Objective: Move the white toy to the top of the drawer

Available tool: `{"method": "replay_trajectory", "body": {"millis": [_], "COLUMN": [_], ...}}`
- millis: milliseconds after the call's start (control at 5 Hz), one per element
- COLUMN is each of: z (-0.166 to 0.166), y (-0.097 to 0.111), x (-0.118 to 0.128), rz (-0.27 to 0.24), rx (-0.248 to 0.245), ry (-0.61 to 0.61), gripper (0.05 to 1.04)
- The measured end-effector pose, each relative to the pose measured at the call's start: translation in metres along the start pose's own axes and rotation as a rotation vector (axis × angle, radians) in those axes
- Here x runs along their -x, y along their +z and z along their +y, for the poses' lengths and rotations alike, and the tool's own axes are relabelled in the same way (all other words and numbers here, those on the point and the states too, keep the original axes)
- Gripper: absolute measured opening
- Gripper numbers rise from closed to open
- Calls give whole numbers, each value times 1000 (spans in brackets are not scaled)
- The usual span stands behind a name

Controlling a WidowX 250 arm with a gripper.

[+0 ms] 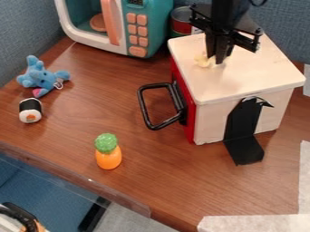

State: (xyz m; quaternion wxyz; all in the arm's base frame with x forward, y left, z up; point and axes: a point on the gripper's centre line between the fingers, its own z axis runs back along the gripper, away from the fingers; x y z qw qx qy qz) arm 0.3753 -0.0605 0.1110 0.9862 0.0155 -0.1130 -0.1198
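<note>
Brown wood-grain worktop [79,113] on this one, with blue-gray fabric walls [281,20] behind the drawer [260,74], a boxy thing with a pale top, red front and black handle [145,106]. Pale strips of what could be tape or paper [254,223] are on the wood in front of the drawer and off to its right, camera's view. A black bracket [245,152] stands against the drawer's near side.

Left of the drawer and farther back there's a teal and white toy microwave [154,22], plus a can [180,20] just behind the drawer. Blue plush [41,78] and toy sushi roll [30,110] sit well off to the drawer's left, toy pineapple [108,156] nearer the camera.

Now the white toy [203,60]: it's at the drawer's top, toward the back left, right at the lower end of the gripper [217,58]. Can't tell if the gripper is open or closed on it, or whether the toy's weight is on the wood.
</note>
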Motion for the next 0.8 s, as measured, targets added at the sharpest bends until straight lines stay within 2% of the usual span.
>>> {"method": "replay_trajectory", "body": {"millis": [200,400,600,800], "z": [-1,-7,1,1], "y": [0,10,41,52], "x": [3,9,11,17], "rz": [0,28,-18,-6], "rx": [8,70,113,124], "ry": [47,71,106,75], "gripper": [240,508,816,1007]}}
